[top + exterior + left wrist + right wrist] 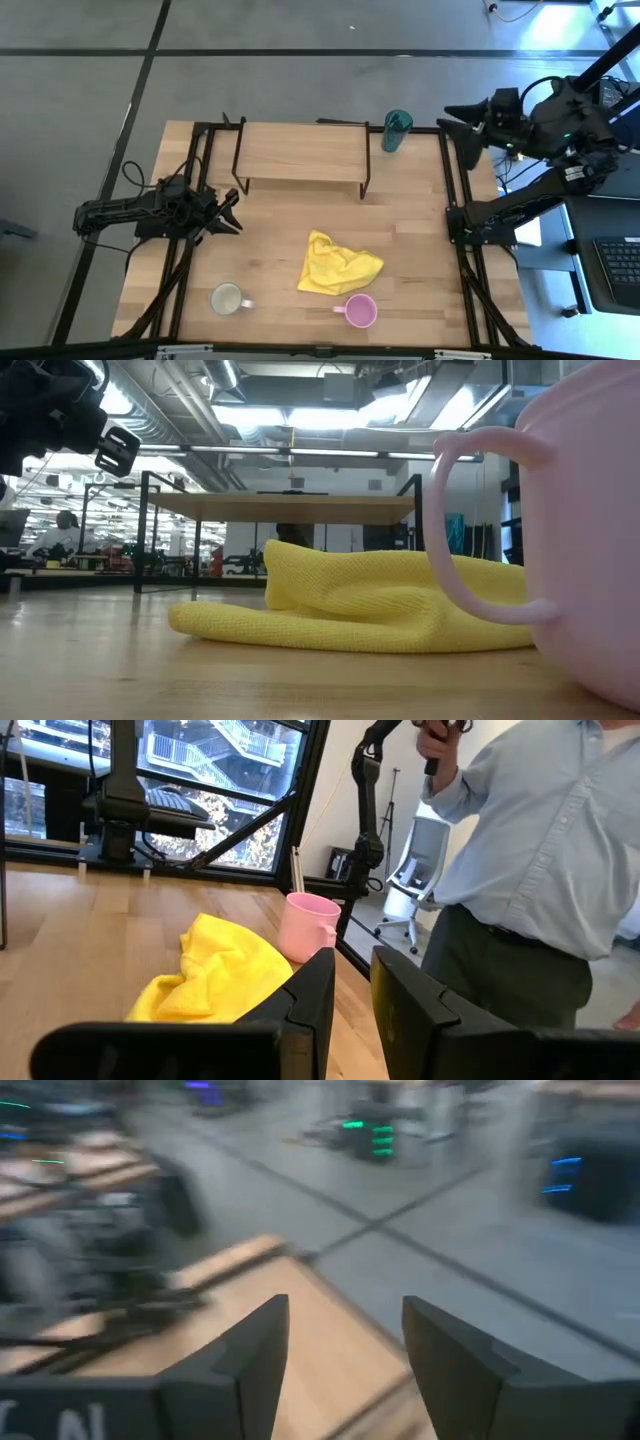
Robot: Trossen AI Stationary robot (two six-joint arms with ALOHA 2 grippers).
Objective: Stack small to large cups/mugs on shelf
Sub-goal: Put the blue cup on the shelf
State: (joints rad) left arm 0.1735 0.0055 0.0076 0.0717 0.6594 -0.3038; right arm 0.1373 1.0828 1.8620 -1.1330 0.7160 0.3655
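Observation:
The shelf [300,152] stands at the table's far middle and shows behind the cloth in the low view [285,507]. The teal tumbler [397,130] stands upright on the table just right of the shelf. The white mug [228,298] and the pink mug [360,311] stand upright near the front edge. The pink mug also fills the right of the low view [590,540] and shows in the left wrist view [308,925]. My left gripper [232,212] hovers at the table's left, slightly open and empty. My right gripper [455,122] is open and empty, above the table's far right corner.
A crumpled yellow cloth [338,265] lies between the shelf and the pink mug. A black frame [455,200] runs along the table's sides. A person in a light blue shirt [540,850] stands beyond the table. A keyboard [615,262] lies off the table's right.

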